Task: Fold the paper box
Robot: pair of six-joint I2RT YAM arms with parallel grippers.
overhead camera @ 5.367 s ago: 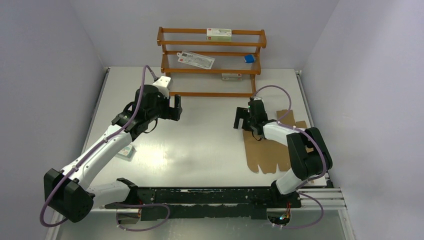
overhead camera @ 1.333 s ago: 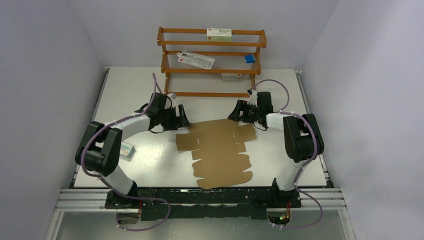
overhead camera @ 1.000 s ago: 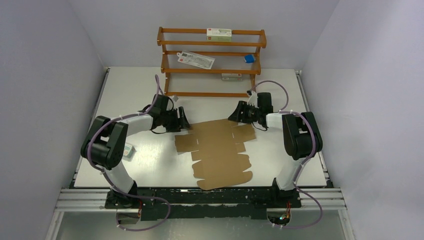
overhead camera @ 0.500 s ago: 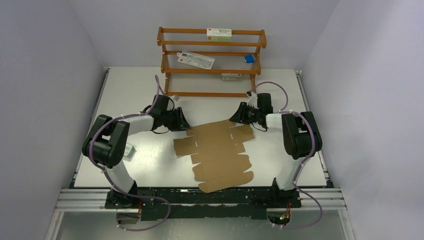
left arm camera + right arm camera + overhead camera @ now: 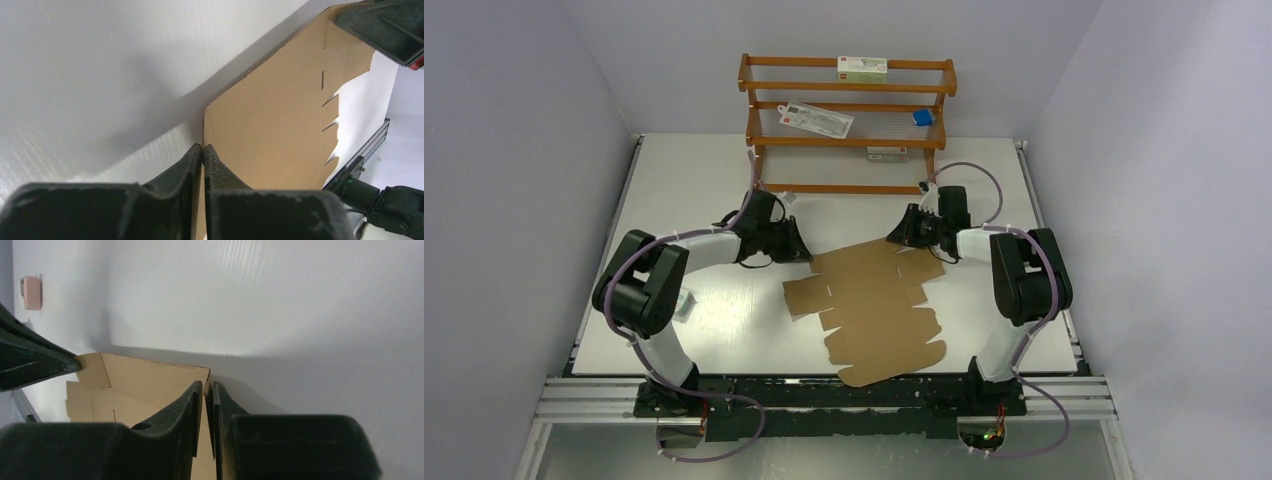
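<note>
Top external, paper box (image 5: 879, 305) corners pinched by left fingers (image 5: 184, 164), right fingers (image 5: 186, 402)

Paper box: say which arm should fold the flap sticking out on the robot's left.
Left, probably. The left gripper is shut on the paper box at the far corner nearest that flap; the right gripper pinches the opposite far corner, across the sheet, and could anchor it.

Left pincer (image 5: 202, 149), right pincer (image 5: 208, 386), both pinched.
</note>
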